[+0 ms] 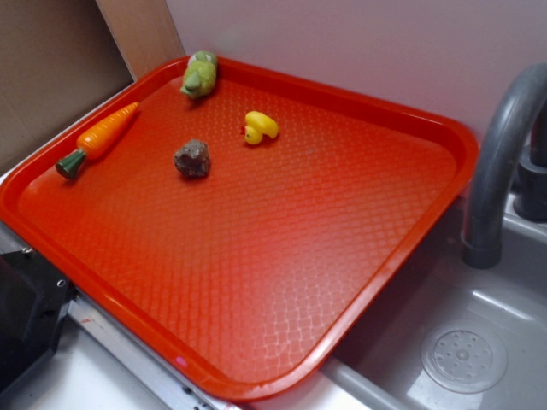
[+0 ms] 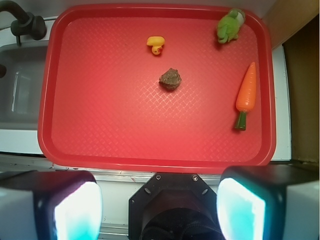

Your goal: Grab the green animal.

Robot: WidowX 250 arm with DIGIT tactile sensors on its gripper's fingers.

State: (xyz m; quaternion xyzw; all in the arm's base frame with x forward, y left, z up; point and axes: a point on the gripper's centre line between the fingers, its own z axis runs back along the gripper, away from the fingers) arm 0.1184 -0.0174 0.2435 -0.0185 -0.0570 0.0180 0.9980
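Gripper (image 2: 159,210) fills the bottom of the wrist view, its two pale-padded fingers (image 2: 77,210) spread wide with nothing between them, hanging off the tray's near edge, well apart from every toy.

Green animal (image 2: 229,26) lies in the tray's far right corner as the wrist camera sees it, close against the rim; in the exterior view it (image 1: 199,74) sits at the top left corner, lumpy and yellow-green, lying on its side as far as I can tell. Nothing touches it.

Duck (image 2: 156,44) is second nearest to it, lying on the tray floor a little way toward the middle, clear of the animal. Rock (image 2: 170,79), brownish and rough, rests just beyond the duck, closer to the tray's centre. Carrot (image 2: 246,94) lies along the same side of the tray as the animal, its dark green top pointing away from the animal, orange tip toward it, with a gap between them.

Tray (image 1: 256,342) is red, with a textured floor, and overlaps the grey sink (image 1: 479,307), whose faucet (image 1: 496,154) stands beside the tray's edge
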